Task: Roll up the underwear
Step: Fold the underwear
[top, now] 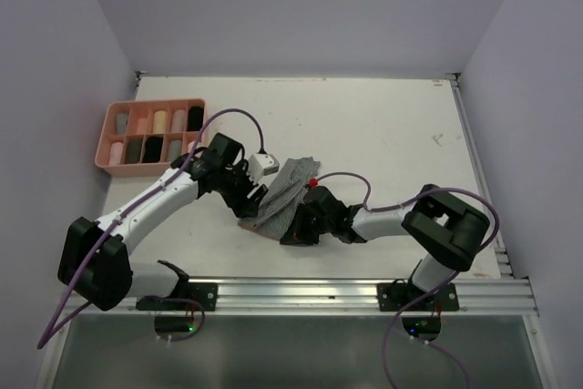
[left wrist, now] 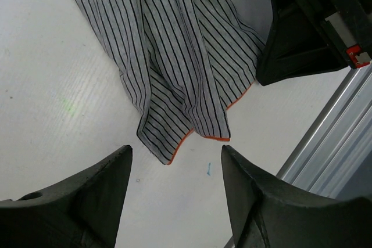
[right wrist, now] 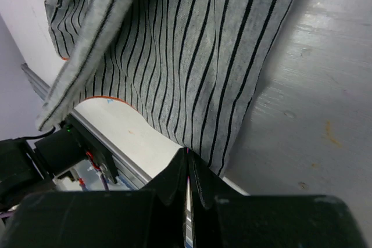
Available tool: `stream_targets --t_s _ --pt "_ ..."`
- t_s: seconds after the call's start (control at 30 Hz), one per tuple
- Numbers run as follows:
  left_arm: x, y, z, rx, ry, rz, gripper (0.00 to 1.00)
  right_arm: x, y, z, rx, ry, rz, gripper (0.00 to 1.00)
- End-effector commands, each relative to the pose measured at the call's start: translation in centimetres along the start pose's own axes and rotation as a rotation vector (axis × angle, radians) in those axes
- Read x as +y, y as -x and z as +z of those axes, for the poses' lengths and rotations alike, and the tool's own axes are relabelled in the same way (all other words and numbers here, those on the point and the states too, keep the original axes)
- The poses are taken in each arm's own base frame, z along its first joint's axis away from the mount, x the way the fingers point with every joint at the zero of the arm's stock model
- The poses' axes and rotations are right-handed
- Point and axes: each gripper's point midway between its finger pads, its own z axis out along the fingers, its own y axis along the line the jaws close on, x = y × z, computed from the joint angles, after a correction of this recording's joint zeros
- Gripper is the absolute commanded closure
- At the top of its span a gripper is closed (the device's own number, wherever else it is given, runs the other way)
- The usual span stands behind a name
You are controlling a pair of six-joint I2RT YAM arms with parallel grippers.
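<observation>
the underwear (top: 284,193) on the table (top: 392,125) is one soft garment of light grey cloth with thin dark stripes set close together and a narrow orange trim (left wrist: 181,141) along its hem. it lies near the front middle of the table, between the two arms, as a long crumpled strip that runs on a slant from the far right toward the near left. in the left wrist view it falls in loose lengthwise folds, and two hem corners point toward the camera.

the left gripper (left wrist: 175,154) sits at the near-left end of the garment with its fingers (left wrist: 87,196) set well apart. nothing is between them, and the hem corners lie just ahead of the tips. the right gripper (right wrist: 187,158) has its jaws pressed together, with the tips right at the edge of the striped cloth. whether any cloth is caught in them cannot be told.

by count there are one striped garment on the table, two arms, two grippers, and one pink tray (top: 155,103) at the far left. the tray has two rows of compartments. most hold a small roll of grey, beige or black, too small to count surely. one metal rail (top: 301,291) runs along the near edge.
</observation>
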Motion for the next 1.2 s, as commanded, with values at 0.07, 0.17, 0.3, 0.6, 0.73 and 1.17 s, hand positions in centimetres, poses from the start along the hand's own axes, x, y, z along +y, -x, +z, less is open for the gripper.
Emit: stream_targets --t_s 0.07,0.17,0.3,0.6,0.73,1.17 --pt "-0.5 -0.1 0.2 0.06 -0.026 -0.01 0.36 -0.5 0.9 1.1 -0.068 0.034 0.08 0.96" --pt "-0.6 -0.6 0.8 0.098 -0.038 -0.012 0.37 -1.1 1.0 1.7 -0.078 0.021 0.094 0.96" --pt "-0.2 -0.1 1.5 0.101 -0.032 -0.032 0.41 -1.8 1.4 2.6 -0.1 0.001 0.119 0.95" --pt "1.6 2.8 1.9 0.047 0.03 -0.023 0.4 0.9 2.6 2.3 -0.105 0.085 0.075 0.94" --pt "1.6 2.5 2.4 0.058 0.016 -0.021 0.42 3.8 3.7 -1.2 -0.177 0.153 0.035 0.89" --pt "1.0 1.5 2.6 0.103 -0.024 -0.015 0.53 1.1 3.9 -1.5 -0.199 0.007 -0.003 0.9"
